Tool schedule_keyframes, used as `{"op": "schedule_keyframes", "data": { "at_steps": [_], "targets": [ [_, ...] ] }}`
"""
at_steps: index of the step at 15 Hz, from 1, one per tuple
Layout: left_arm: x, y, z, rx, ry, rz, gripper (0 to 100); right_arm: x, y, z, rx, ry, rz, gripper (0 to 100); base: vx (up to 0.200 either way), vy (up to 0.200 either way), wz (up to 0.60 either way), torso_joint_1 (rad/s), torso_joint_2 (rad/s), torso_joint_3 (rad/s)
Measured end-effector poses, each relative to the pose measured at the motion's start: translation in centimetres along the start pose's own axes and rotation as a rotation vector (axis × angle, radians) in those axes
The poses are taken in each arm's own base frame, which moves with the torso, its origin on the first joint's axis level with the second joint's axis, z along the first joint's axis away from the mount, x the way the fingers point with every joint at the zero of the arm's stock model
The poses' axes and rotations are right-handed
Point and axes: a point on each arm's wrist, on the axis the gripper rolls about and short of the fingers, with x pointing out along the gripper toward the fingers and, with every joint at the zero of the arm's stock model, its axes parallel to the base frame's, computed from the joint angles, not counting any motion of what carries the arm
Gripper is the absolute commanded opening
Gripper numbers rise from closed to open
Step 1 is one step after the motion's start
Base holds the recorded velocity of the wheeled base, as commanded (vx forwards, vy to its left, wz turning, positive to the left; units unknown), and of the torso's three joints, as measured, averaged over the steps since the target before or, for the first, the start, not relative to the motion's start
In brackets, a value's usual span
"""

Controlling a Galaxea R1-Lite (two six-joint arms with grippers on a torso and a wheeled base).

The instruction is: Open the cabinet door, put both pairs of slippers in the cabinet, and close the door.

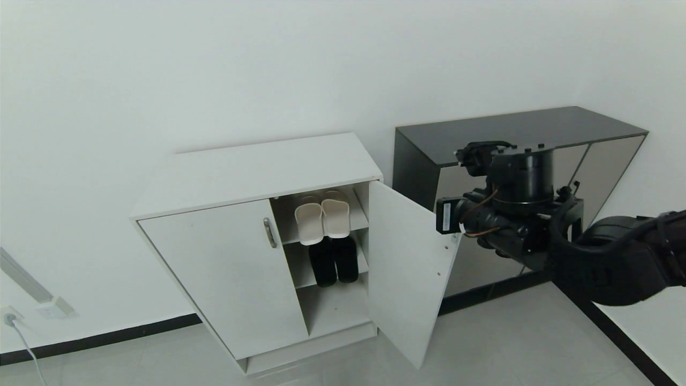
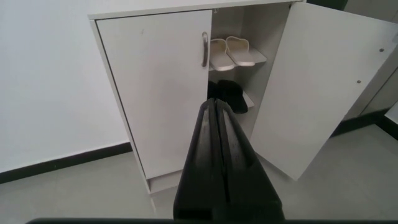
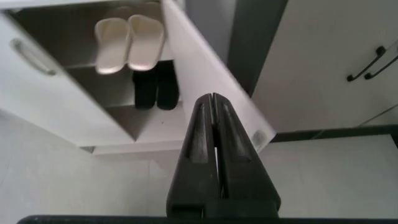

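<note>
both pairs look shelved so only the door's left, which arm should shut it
Probably right. The right gripper, shut, sits by the free edge of the open door, placed to push it closed; the left gripper hangs back, before the other door.

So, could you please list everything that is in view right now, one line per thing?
cabinet: one, white, against the wall.
left door: one, white, shut.
right door: one, white, swung open.
white slippers: one pair, upper shelf.
black slippers: one pair, shelf below.
sideboard: one, dark, on the robot's right of the cabinet.
wall socket: one, white, low on the wall, far left.
left pincer: black, shut, facing the cabinet.
right pincer: black, shut, near the right door's free edge.
</note>
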Motion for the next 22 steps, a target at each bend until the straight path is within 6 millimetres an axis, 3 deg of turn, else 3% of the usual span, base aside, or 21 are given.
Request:
{"op": "schedule_keyframes", "data": {
  "at_steps": [5, 11, 16, 22],
  "targets": [
    [0.0, 0.0, 0.0, -0.001, 0.0, 0.0, 0, 4.9, -2.0, 0.8, 0.024, 0.003, -0.042, 0, 0.0, 0.0, 0.0, 0.0, 0.0, 0.0],
    [0.0, 0.0, 0.0, -0.001, 0.0, 0.0, 0, 8.4, -3.5, -0.9, 0.043, 0.04, -0.06, 0, 0.0, 0.0, 0.0, 0.0, 0.0, 0.0],
    [0.0, 0.0, 0.0, -0.001, 0.0, 0.0, 0, 10.4, -3.9, -2.4, 0.041, 0.069, -0.073, 0, 0.0, 0.0, 0.0, 0.0, 0.0, 0.0],
    [0.0, 0.0, 0.0, -0.001, 0.0, 0.0, 0, 11.0, -3.8, -3.5, 0.034, 0.096, -0.076, 0, 0.0, 0.0, 0.0, 0.0, 0.0, 0.0]
  ]
}}
